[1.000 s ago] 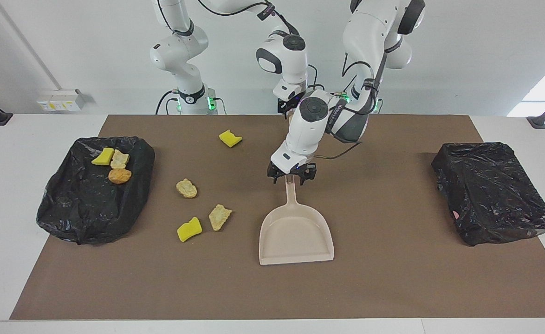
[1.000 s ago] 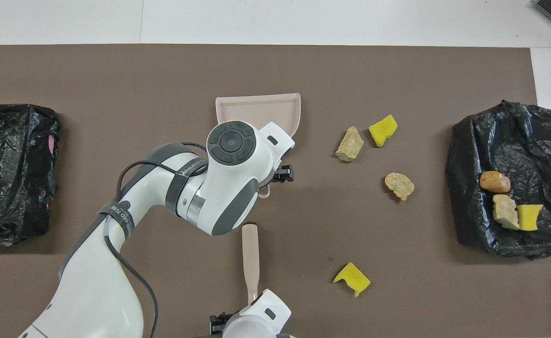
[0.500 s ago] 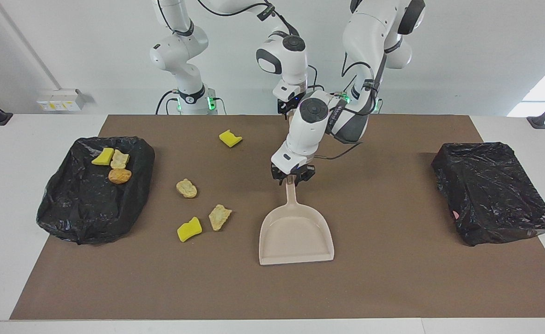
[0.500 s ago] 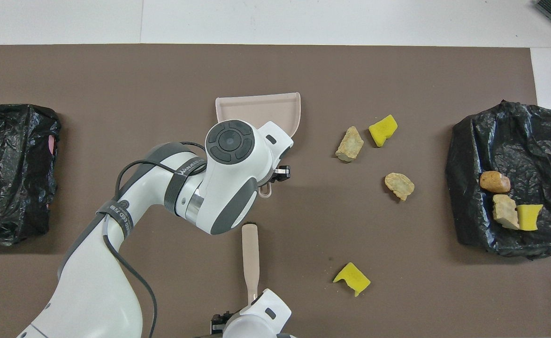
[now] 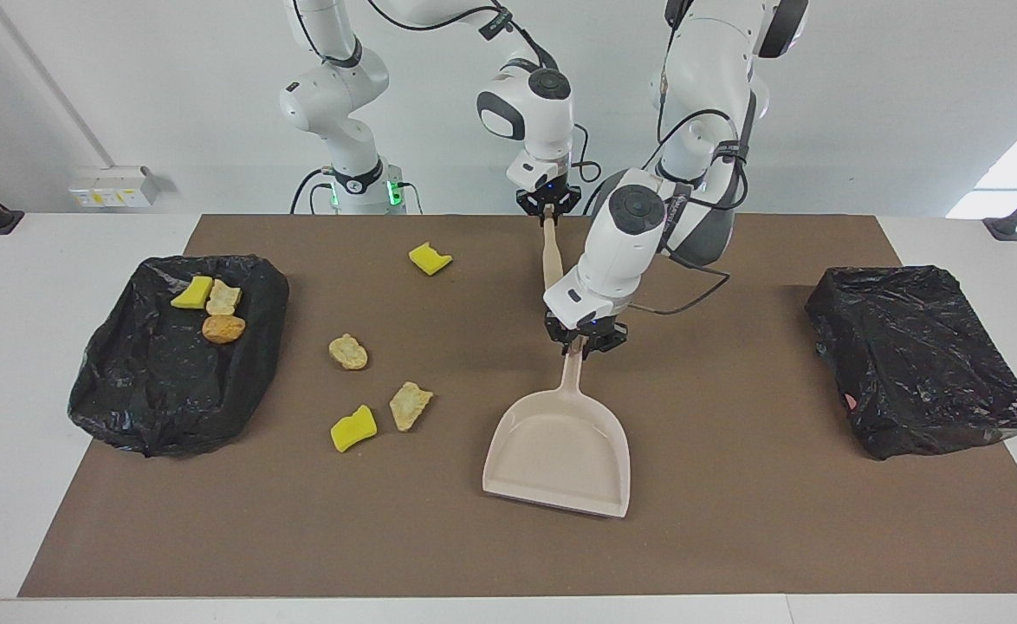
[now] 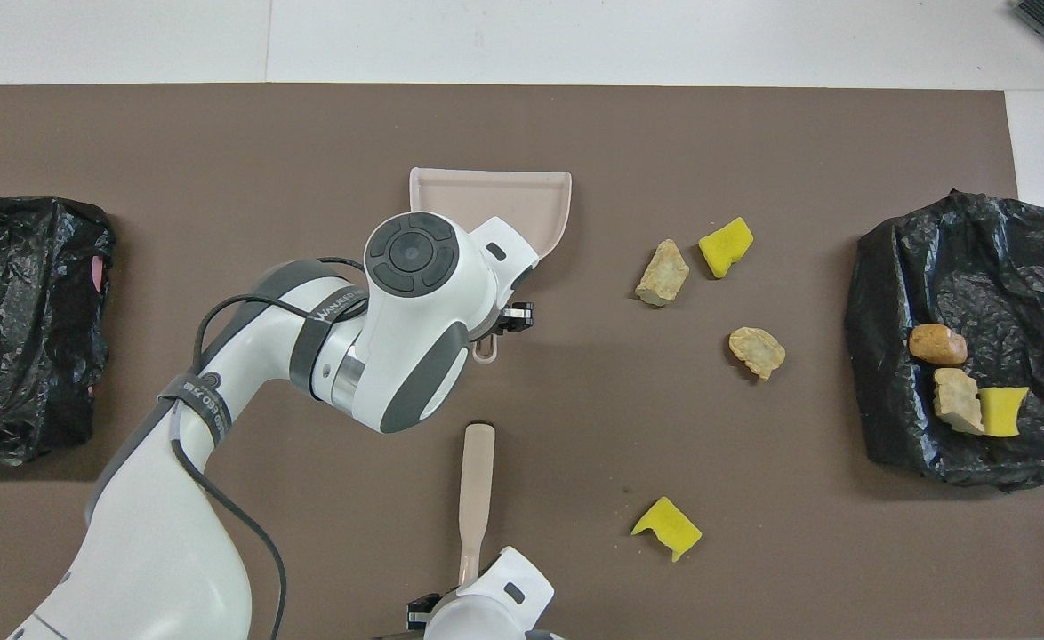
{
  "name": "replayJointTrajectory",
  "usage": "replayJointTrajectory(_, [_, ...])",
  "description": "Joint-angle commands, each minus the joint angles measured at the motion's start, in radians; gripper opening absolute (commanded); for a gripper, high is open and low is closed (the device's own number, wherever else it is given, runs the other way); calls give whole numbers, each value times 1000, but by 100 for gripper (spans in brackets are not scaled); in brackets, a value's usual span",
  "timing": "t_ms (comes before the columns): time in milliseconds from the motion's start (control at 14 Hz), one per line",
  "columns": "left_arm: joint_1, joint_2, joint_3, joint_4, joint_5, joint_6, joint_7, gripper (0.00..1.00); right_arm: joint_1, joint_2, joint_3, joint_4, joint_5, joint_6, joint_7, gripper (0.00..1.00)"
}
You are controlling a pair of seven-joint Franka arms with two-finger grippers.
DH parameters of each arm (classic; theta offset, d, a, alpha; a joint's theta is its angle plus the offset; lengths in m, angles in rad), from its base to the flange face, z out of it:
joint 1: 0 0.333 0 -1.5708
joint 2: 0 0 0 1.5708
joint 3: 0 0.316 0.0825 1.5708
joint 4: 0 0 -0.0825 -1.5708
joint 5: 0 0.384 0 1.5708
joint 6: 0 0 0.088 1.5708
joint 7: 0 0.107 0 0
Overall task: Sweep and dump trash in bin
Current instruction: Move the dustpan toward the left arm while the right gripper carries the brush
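Over the mat's middle, left end effector [image 5: 586,345] clamps dustpan [image 5: 560,458] handle; right end effector [image 5: 548,206] clamps brush [image 5: 550,251]

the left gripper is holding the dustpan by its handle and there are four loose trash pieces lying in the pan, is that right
Not quite. The left gripper does hold the dustpan by its handle, but the facing view shows the pan empty; the four loose trash pieces lie on the mat beside it.

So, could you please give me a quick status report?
Left pincer shut on dustpan handle. Right pincer shut on brush. Four trash pieces loose on mat. Nothing blocking.
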Motion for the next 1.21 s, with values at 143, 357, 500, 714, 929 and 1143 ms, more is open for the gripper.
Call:
replayJointTrajectory(143, [48, -35, 0, -6, 4, -77, 235, 0, -33, -23, -4, 41, -21, -100, 14, 0])
replayJointTrajectory(357, [106, -53, 0, -6, 17, -138, 419, 0, -81, -74, -4, 72, -21, -206, 8, 0])
replayJointTrajectory(500, [140, -67, 1, -6, 19, -180, 516, 0, -115, -105, -5, 92, -21, -303, 25, 0])
replayJointTrajectory(714, [191, -79, 1, -5, 31, -200, 652, 0, -187, -141, -4, 93, -10, -429, 109, 0])
replayJointTrajectory(929, [264, -111, 1, -8, 60, -223, 877, 0, -208, -143, -1, 90, 19, -446, 352, 0])
replayJointTrajectory(1143, [312, -134, 1, -9, 62, -275, 1029, 0, -212, -146, -4, 89, 97, -489, 634, 0])
